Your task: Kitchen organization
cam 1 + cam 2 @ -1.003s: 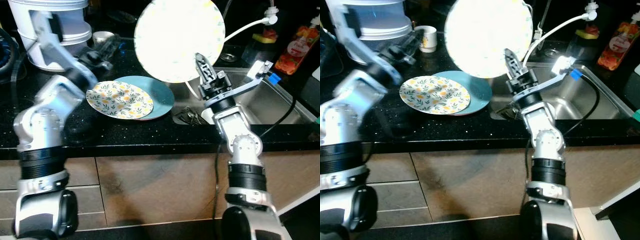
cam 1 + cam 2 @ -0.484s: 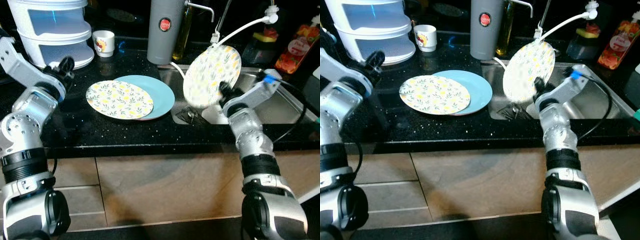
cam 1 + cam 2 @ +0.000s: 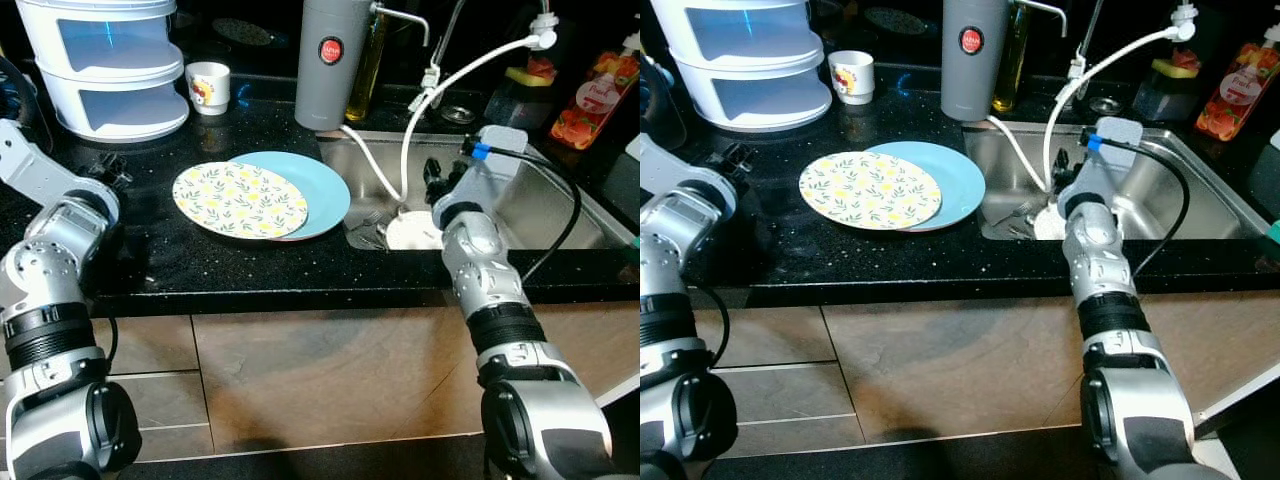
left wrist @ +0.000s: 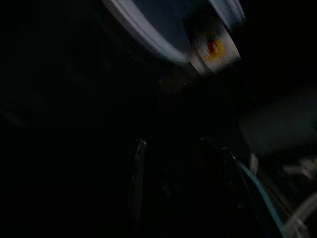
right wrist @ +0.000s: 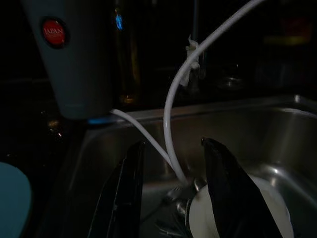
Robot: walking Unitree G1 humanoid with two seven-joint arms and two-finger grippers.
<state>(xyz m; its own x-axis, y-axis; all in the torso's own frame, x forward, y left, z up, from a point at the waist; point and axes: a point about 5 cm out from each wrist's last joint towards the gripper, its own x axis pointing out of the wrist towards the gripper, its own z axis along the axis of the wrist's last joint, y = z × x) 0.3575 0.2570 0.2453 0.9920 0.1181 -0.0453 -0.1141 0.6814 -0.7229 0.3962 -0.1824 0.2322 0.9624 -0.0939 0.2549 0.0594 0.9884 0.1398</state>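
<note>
We read "JAPAN" on the grey thermos's red label (image 5: 54, 32). Our right gripper (image 5: 173, 198) hung with fingers released over the sink (image 3: 560, 215); the left gripper's (image 3: 105, 170) finger state we couldn't tell.

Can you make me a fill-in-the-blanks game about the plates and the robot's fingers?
1. The flowery plate lies on top of the ____ plate.
2. The white plate lies inside the ____.
3. The right gripper hangs over the sink with its fingers ____.
4. The small cup stands beside the white ____.

Missing words: blue; sink; open; container
</note>
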